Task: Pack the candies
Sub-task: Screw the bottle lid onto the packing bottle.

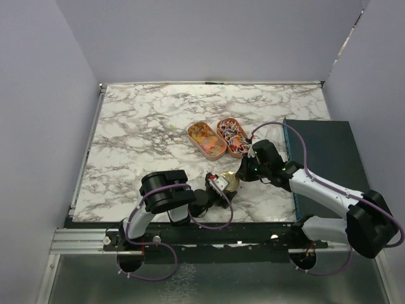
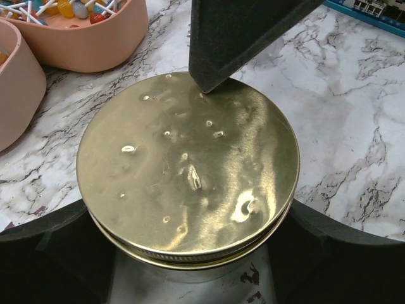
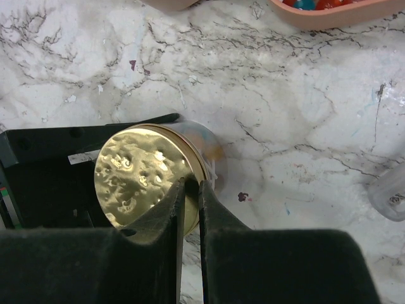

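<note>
A jar with a round gold lid [image 1: 229, 182] stands upright near the table's front. My left gripper [image 1: 218, 187] is shut on the jar's clear body [image 2: 190, 269], with a finger [image 2: 38, 259] on each side. My right gripper [image 1: 243, 170] is shut, and its fingertips [image 2: 205, 82] rest on the lid's top [image 2: 183, 164] near its far edge. In the right wrist view the right gripper [image 3: 191, 183] meets the lid [image 3: 136, 177] at its rim. Orange-yellow candies [image 1: 205, 135] fill one oval tray. Mixed red, blue and white candies [image 1: 231, 132] fill the other and also show in the left wrist view [image 2: 69, 7].
The two orange-rimmed trays [image 1: 218, 151] stand side by side behind the jar, and one tray [image 2: 82, 47] is close to the lid's left. A dark box [image 1: 323, 158] lies at the right. A clear object [image 3: 393, 193] sits on the marble to the right of the jar.
</note>
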### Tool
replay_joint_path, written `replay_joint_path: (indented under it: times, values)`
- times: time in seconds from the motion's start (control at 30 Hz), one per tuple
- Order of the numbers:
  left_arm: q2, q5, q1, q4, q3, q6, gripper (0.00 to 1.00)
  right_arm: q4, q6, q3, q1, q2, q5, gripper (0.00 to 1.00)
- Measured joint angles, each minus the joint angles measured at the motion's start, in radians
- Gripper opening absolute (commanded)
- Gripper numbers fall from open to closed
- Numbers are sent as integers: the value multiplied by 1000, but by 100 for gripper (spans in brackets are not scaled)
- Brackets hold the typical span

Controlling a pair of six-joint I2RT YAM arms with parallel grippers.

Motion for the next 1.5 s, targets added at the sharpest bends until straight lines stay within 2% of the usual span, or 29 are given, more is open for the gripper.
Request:
replay_joint_path:
  times: [0.3,0.6,0.77,0.9,1.1,1.3,1.5]
  values:
    - [0,2,-3,0,0,0,39,-43,81,-53,66,-103,79,11]
    - [1,-1,-3,0,1,0,39,-148,173,-94,147,-183,32,10]
    - [1,-1,-3,0,1,0,39,-214,184,-84,156,-210,58,20]
    - [1,-1,-3,1,1,0,39,-269,171,-11,156,-218,122,27]
    - [1,-1,-3,1,1,-1,39,-282,93,127,156,-160,220,38]
    - [1,-1,-3,1,1,-1,39,-269,-9,225,143,-17,233,38]
    - [1,-1,-3,1,1,-1,39,-221,-92,255,69,103,140,35]
